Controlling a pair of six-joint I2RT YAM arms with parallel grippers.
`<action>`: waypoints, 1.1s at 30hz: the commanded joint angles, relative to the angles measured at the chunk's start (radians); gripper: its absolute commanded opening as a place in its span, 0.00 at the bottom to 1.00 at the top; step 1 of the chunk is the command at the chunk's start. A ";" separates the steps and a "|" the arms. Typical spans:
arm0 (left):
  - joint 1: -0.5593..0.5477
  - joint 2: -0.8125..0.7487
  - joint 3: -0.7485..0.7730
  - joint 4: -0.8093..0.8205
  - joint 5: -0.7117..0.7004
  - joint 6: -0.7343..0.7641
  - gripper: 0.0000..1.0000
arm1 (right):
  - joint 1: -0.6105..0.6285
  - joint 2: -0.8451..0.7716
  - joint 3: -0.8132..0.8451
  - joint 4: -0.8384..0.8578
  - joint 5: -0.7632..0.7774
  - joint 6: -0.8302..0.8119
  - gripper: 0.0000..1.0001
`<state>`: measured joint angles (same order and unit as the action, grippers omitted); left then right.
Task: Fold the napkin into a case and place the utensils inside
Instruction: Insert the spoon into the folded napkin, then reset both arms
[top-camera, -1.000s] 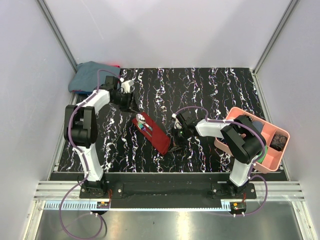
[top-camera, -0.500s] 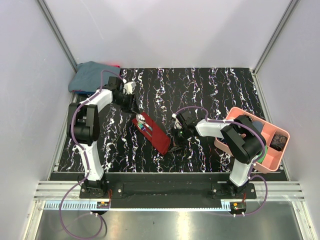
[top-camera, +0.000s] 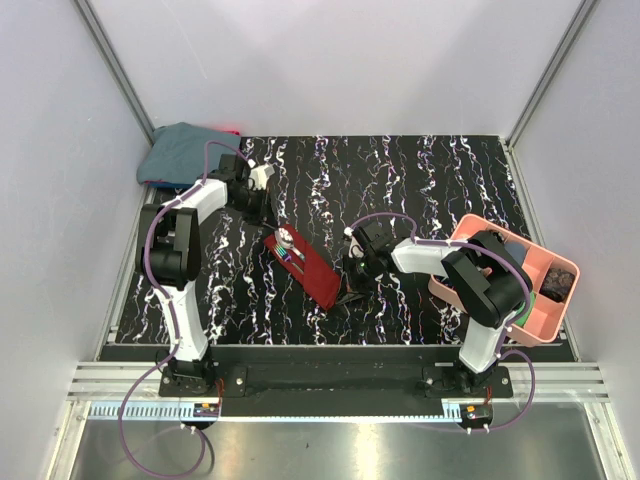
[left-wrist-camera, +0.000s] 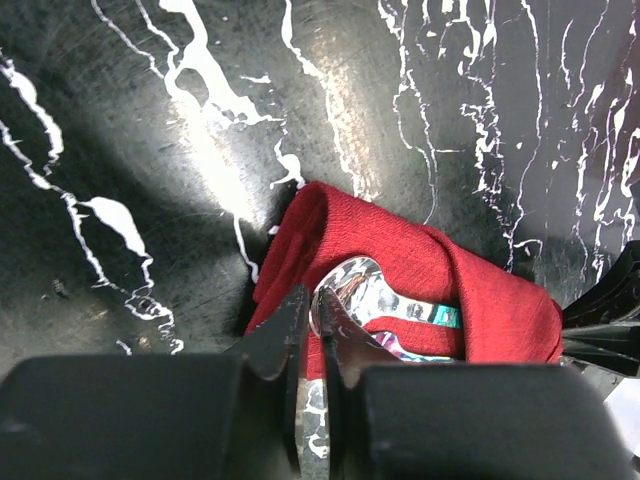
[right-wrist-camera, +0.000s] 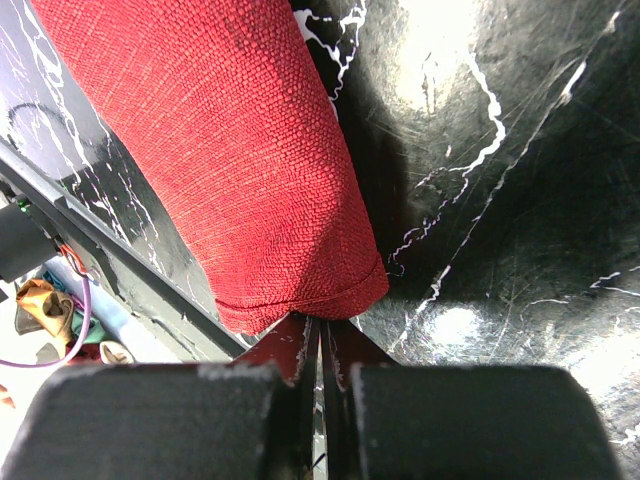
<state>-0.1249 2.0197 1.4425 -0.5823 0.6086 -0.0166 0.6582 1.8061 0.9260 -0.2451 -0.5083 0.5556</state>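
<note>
Robotics lab test cell — white panel walls (top-camera: 330, 60) on aluminium framing (top-camera: 113, 65). Left arm (top-camera: 170, 260) and right arm (top-camera: 480, 290) are bolted to a slotted rail (top-camera: 110, 380) fronting a black marbled worktop (top-camera: 420, 180) — purple cabling (top-camera: 385, 214) exposed.

The red case (left-wrist-camera: 400, 255) lies on the black marbled table (left-wrist-camera: 150, 120). A spoon (left-wrist-camera: 350, 285) pokes its shiny bowl out of the case's near end, and a teal handle (left-wrist-camera: 440, 316) shows just inside it. The left gripper (left-wrist-camera: 318, 322) hangs in front of that end, jaws almost together with the rim of the spoon's bowl between them.
</note>
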 joint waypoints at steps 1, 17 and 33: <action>-0.018 -0.007 -0.007 0.033 0.013 0.010 0.04 | 0.012 -0.005 -0.023 -0.013 0.080 -0.017 0.00; -0.059 -0.085 -0.068 0.058 0.020 -0.045 0.19 | 0.012 -0.034 -0.029 -0.013 0.093 -0.010 0.00; -0.252 -0.600 -0.157 0.071 -0.276 -0.117 0.99 | 0.011 -0.402 -0.056 -0.327 0.378 -0.100 0.96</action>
<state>-0.2031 1.5997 1.3716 -0.5713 0.5377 -0.1215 0.6628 1.5444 0.8871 -0.4557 -0.2893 0.5053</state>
